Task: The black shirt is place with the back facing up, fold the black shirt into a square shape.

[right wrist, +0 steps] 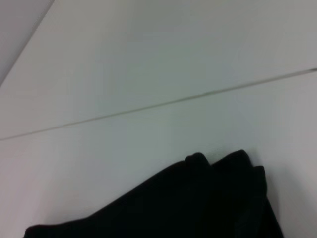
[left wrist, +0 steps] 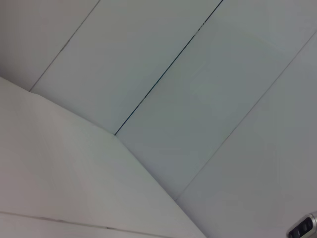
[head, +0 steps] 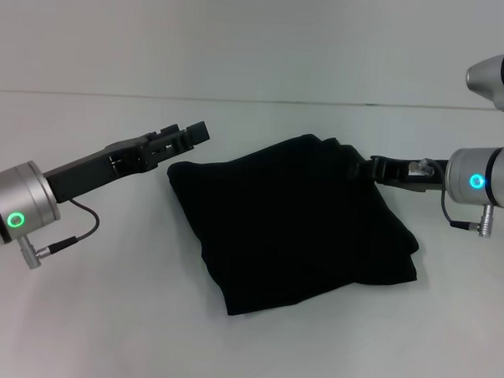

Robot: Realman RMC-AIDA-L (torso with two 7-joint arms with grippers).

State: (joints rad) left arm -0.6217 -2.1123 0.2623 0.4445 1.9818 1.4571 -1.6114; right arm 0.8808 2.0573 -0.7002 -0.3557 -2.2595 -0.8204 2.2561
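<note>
The black shirt point(head: 292, 224) lies folded into a rough, slightly skewed square in the middle of the white table; no lettering shows. Its far corner with layered edges also shows in the right wrist view point(right wrist: 208, 198). My left gripper point(head: 194, 136) hovers just beyond the shirt's far left corner, apart from the fabric. My right gripper point(head: 366, 168) is at the shirt's far right corner, right against the cloth; its tip blends into the black fabric. The left wrist view holds table, wall and a small metal part.
The white table point(head: 87, 316) spreads around the shirt on all sides. A pale wall point(head: 258, 39) rises behind the table's far edge. A small metal part point(left wrist: 303, 227) shows at the corner of the left wrist view.
</note>
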